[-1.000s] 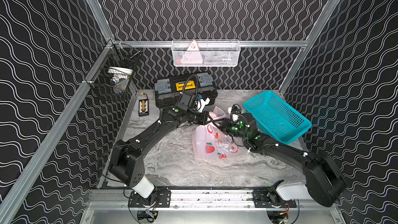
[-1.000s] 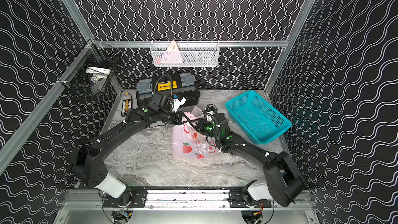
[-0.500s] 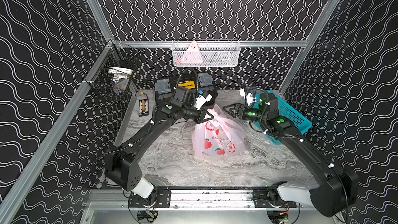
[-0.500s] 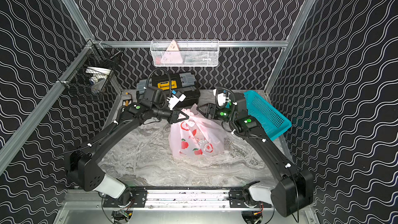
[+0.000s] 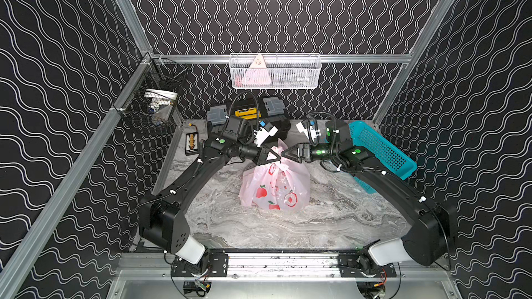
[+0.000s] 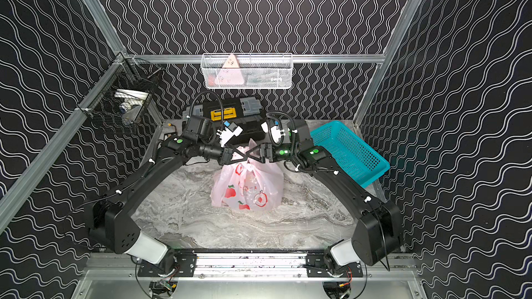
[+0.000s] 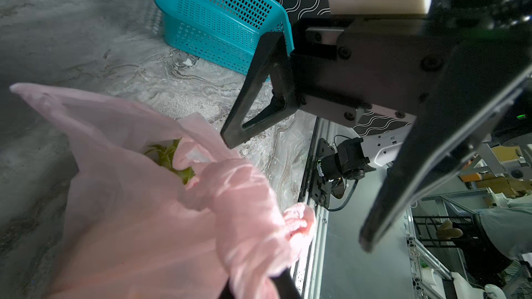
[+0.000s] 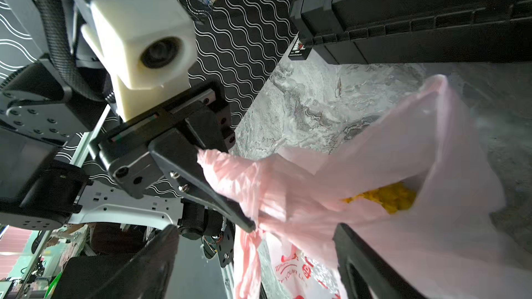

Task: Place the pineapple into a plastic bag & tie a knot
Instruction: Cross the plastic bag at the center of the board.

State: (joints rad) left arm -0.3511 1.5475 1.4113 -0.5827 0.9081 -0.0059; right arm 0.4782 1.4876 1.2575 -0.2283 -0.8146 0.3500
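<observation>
2 top views, bag: plastic bag [image 5: 275, 189] upright mid-table, base on marble table [image 5: 259, 231], neck drawn up to both gripper tips.
Top views, L gripper: L gripper [image 5: 277, 157] clenched at bag neck, pink film pinched.
Top views, R gripper: R gripper [image 6: 254, 155] tip-to-tip w/ L gripper, just above neck; jaw spread hard to read from here.
Top views, surroundings: teal basket [image 5: 380, 153] on right side of table by R arm; black toolbox [image 6: 227, 113] at back, behind both wrists.
L wrist, R gripper: released, jaws spread wide, nothing pinched; one of its fingers [image 7: 253, 96] w/ tip right by bag film, contact unclear.
L wrist, knot: knot [image 7: 241, 194] = bunched twist of pink strips, short crumpled end sticking out; film below it running to L gripper's black tip at frame edge.
L wrist, pineapple: pineapple [image 7: 169, 156] inside bag, green crown leaves showing thru gap beside knot.
R wrist, L gripper: shut on pink handle strip, tips right at the twist.
R wrist, bag: yellow pineapple body visible thru bag opening; red print on lower film; R gripper's own fingers wide apart, either side of bag top.
</observation>
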